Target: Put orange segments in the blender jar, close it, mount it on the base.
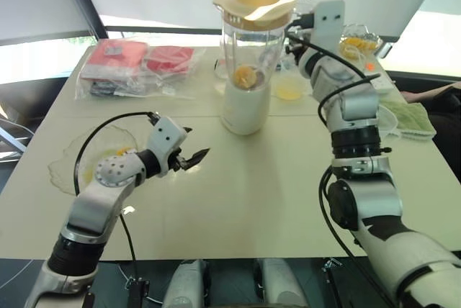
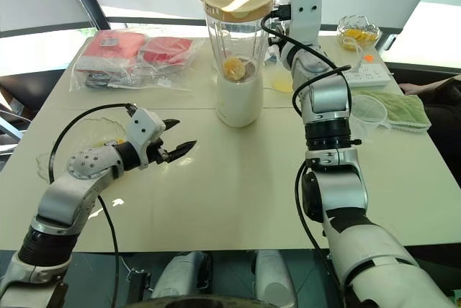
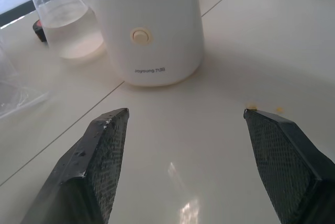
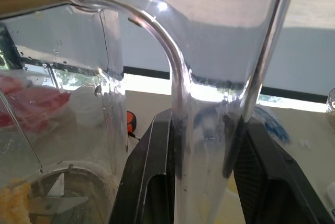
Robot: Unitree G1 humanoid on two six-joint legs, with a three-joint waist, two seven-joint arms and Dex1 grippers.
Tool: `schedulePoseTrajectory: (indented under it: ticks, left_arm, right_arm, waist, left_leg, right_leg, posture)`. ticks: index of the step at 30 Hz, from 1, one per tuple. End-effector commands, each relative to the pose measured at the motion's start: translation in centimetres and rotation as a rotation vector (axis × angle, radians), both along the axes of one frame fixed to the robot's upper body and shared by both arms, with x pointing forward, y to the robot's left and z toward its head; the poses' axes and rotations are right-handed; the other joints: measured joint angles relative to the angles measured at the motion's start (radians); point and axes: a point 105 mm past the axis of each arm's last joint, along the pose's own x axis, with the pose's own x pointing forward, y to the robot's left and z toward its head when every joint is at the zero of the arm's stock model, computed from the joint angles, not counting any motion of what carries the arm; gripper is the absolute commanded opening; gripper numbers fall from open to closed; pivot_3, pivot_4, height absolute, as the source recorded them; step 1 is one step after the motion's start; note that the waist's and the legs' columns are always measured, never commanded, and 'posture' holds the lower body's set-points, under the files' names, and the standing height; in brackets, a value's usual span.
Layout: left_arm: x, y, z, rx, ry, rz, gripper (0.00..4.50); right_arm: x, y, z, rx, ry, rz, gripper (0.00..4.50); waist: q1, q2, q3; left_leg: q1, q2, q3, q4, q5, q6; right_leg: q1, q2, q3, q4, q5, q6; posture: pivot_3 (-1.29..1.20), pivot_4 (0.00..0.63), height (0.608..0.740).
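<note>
The upright handle of the blender jar – seated on the base – is clamped by the right gripper; the left gripper is held wide, near-left.

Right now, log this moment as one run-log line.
blender jar: lidded, on base | orange segments: inside | right tool: shut on jar handle | left tool: open, empty

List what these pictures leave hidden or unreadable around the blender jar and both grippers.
- Right gripper: in the eye views its wrist housing covers the jaws; the right wrist view shows them closed on the blender jar handle.
- Orange segments: their number is unreadable through the jar wall.
- Seating of the jar on the base: the left wrist view cuts off the joint.
- Left gripper: jaws open, the jaw roots cut by the edge.
</note>
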Motion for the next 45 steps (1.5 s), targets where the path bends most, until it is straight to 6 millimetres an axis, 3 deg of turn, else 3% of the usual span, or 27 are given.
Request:
schedulePoseTrajectory:
  ticks: [1, 15, 22, 34, 40, 45]
  left_arm:
    - [-0.1, -0.4, 1.1, 0.002, -0.04, -0.021, 3.64]
    - [-0.1, -0.8, 1.3, 0.0, -0.044, -0.025, 3.64]
    - [0.0, -1.0, 1.5, -0.004, -0.047, -0.025, 3.64]
    - [0.2, -1.1, 1.5, -0.003, -0.05, -0.027, 3.64]
    - [0.2, -1.1, 1.5, 0.002, -0.055, -0.029, 3.71]
    - [0.1, -1.1, 1.5, 0.0, -0.056, -0.026, 3.71]
  right_arm:
    - [0.0, -0.4, -2.3, 0.001, 0.088, -0.034, 1.04]
    - [-0.5, -0.2, -2.8, -0.043, 0.111, -0.046, 1.04]
    - [-1.4, 1.5, -3.3, -0.061, 0.13, -0.016, 1.04]
    - [-0.5, 0.4, -4.4, -0.064, 0.182, 0.023, 1.04]
    - [0.3, -1.0, -3.6, -0.105, 0.169, 0.011, 3.89]
    - [-0.3, -1.5, -3.4, -0.145, 0.152, 0.0, 3.89]
  waist:
    - [0.0, 0.0, 0.0]
    - [0.0, 0.0, 0.0]
    - [-0.001, 0.0, 0.0]
    - [0.0, 0.0, 0.0]
    - [-0.001, 0.001, 0.003]
    - [-0.001, 0.002, 0.004]
  left_leg:
    - [0.0, 0.0, 0.0, 0.0, 0.0, 0.0]
    - [0.0, 0.0, 0.0, 0.0, 0.0, 0.0]
    - [0.0, 0.001, -0.001, 0.0, 0.0, 0.0]
    - [0.001, 0.002, -0.001, 0.0, 0.0, 0.0]
    - [-0.001, 0.002, 0.001, 0.0, 0.0, 0.0]
    - [-0.013, 0.002, 0.0, 0.0, 0.0, 0.0]
  right_leg:
    - [0.0, 0.0, 0.0, 0.0, 0.0, 0.0]
    - [0.0, 0.004, 0.0, 0.0, 0.0, 0.0]
    - [0.0, 0.006, -0.001, 0.0, 0.0, 0.001]
    - [0.001, 0.007, 0.0, 0.0, 0.0, 0.001]
    - [0.0, 0.008, 0.001, 0.0, 0.0, 0.0]
    - [-0.013, 0.009, 0.001, 0.001, 0.003, 0.005]
  posture:
    - [0.0, 0.15, 0.74]
    - [0.0, 0.15, 0.74]
    - [0.0, 0.15, 0.74]
    - [0.0, 0.15, 0.74]
    - [0.0, 0.15, 0.74]
    - [0.0, 0.15, 0.74]
